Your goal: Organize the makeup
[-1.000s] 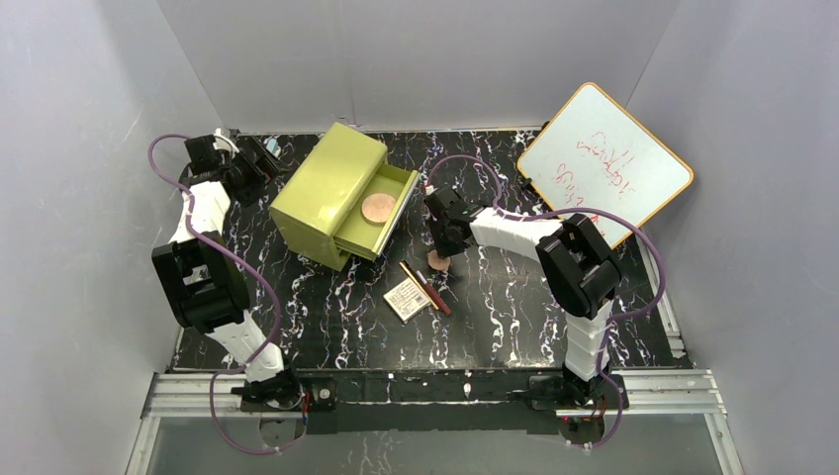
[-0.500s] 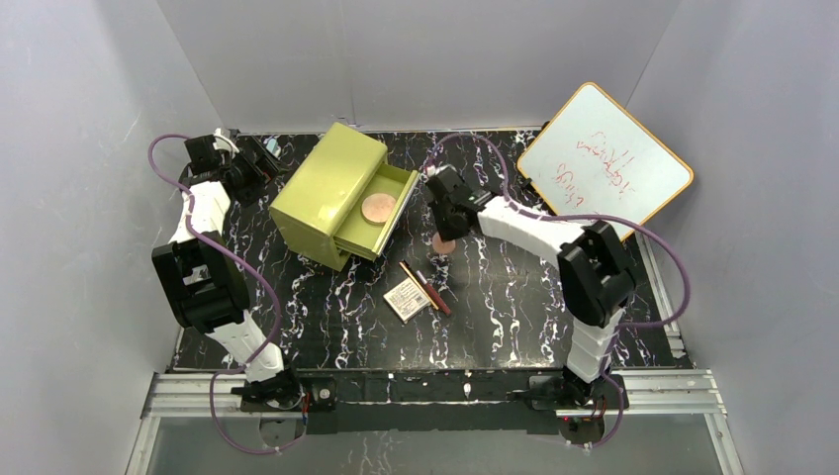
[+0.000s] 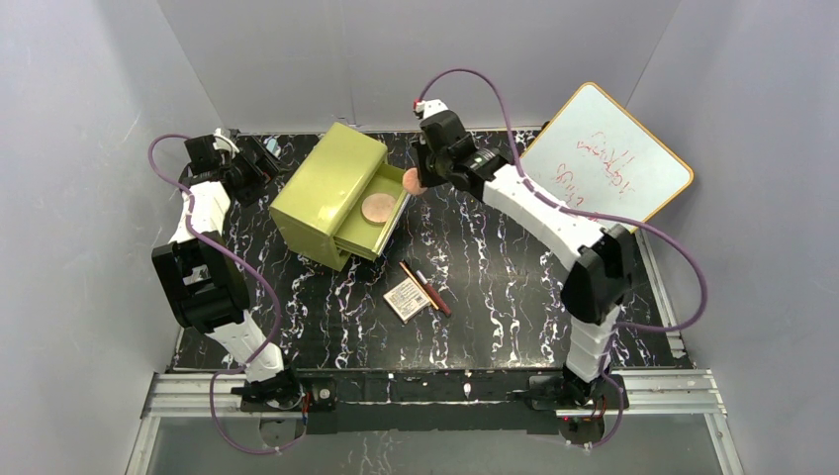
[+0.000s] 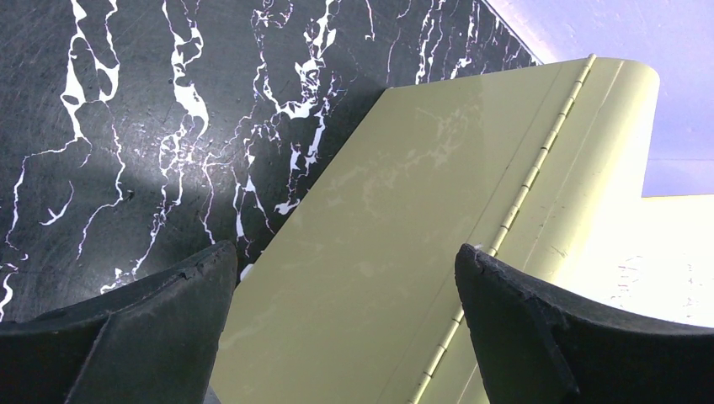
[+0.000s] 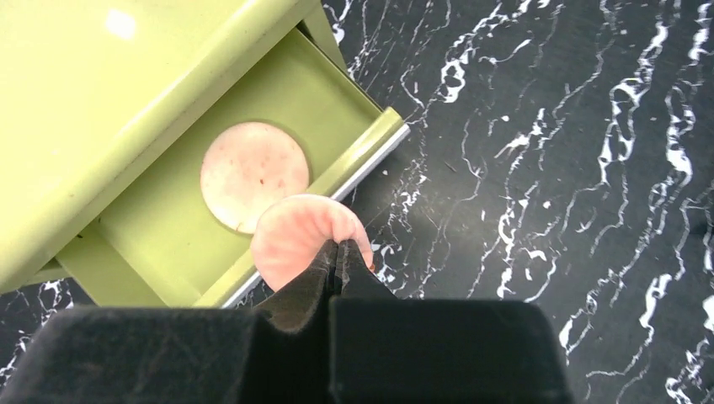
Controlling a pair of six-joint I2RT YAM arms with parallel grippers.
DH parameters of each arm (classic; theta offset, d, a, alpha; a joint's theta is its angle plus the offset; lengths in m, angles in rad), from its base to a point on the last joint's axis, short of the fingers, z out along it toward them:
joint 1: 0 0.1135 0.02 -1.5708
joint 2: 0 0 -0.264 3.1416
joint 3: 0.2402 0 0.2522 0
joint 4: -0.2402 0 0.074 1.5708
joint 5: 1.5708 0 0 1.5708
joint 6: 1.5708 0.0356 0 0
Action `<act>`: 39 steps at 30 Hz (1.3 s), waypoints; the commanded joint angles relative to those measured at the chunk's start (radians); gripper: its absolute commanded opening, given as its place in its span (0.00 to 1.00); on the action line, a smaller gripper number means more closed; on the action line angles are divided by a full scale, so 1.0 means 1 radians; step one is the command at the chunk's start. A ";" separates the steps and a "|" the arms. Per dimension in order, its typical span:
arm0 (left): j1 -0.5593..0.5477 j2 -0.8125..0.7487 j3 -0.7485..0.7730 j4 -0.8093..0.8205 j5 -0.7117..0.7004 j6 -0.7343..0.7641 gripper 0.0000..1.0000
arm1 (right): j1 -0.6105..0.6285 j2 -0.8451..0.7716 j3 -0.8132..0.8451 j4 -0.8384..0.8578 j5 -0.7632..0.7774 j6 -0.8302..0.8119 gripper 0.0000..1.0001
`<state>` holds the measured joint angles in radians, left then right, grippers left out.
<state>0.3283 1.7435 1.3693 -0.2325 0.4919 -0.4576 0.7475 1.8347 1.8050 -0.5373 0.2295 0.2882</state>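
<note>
My right gripper (image 3: pixel 419 180) (image 5: pixel 339 249) is shut on the smaller pinkish-tan disc (image 3: pixel 412 181) (image 5: pixel 295 232) and holds it in the air above the front edge of the open drawer (image 3: pixel 391 201) (image 5: pixel 278 101). The larger disc (image 3: pixel 377 208) (image 5: pixel 253 174) lies flat in that drawer. The cream printed palette (image 3: pixel 406 297), the gold pencil (image 3: pixel 413 281) and the dark red pencil (image 3: pixel 435 297) lie together on the table's middle. My left gripper (image 3: pixel 265 156) (image 4: pixel 345 269) is open and empty beside the box's back side.
The olive-green drawer box (image 3: pixel 326 193) (image 4: pixel 438 236) stands at the back left on the black marbled table (image 3: pixel 514 297). An orange-framed whiteboard (image 3: pixel 605 163) leans at the back right. Grey walls enclose the table.
My right gripper has lifted the smaller disc off the table and carried it up and left to above the open drawer. The left arm has not moved.
</note>
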 commanded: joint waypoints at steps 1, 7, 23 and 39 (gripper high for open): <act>0.010 -0.018 0.000 -0.010 0.025 -0.003 0.99 | 0.020 0.124 0.137 -0.052 -0.065 -0.011 0.01; 0.017 -0.023 -0.001 -0.009 0.032 -0.004 0.99 | 0.039 0.233 0.269 -0.076 -0.108 -0.016 0.01; 0.039 -0.024 -0.003 0.003 0.050 -0.017 0.99 | 0.082 0.415 0.466 -0.137 -0.183 -0.019 0.44; 0.046 -0.050 -0.012 0.011 0.049 -0.019 0.99 | 0.101 -0.178 -0.208 -0.057 0.025 -0.040 0.50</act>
<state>0.3656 1.7432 1.3674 -0.2165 0.5179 -0.4770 0.8268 1.8320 1.7714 -0.6506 0.2329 0.2176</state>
